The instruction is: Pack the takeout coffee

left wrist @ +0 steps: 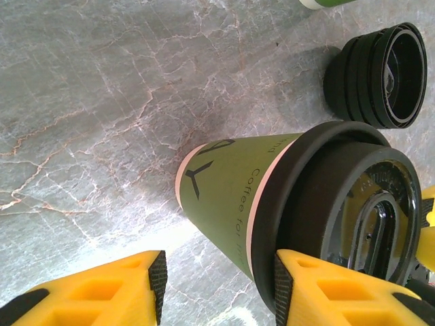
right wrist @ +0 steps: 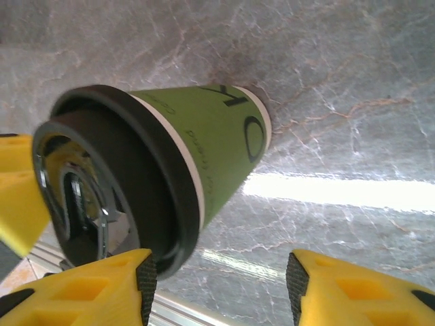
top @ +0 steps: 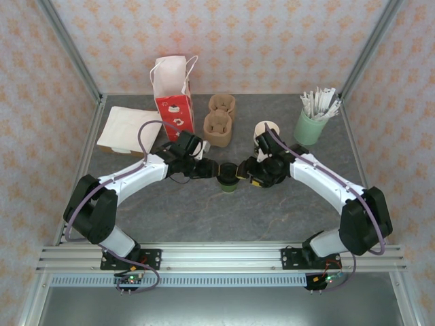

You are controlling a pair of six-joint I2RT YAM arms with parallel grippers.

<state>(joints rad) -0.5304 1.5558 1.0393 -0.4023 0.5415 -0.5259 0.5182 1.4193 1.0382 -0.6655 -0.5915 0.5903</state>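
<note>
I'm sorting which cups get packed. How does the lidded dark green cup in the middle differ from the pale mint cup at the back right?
Colour: the dark green cup is deep olive, while the mint cup is pale.
Top: the dark green cup is closed by a black lid, while the mint cup is open, with white sticks poking out.
Both stand upright on the table.

A green cup (left wrist: 231, 197), dark-lettered, is capped by a black lid (left wrist: 340, 190); the grey worktop (left wrist: 102, 102) is veined; walls (top: 224, 41) are patterned peach, perhaps florally.
</note>
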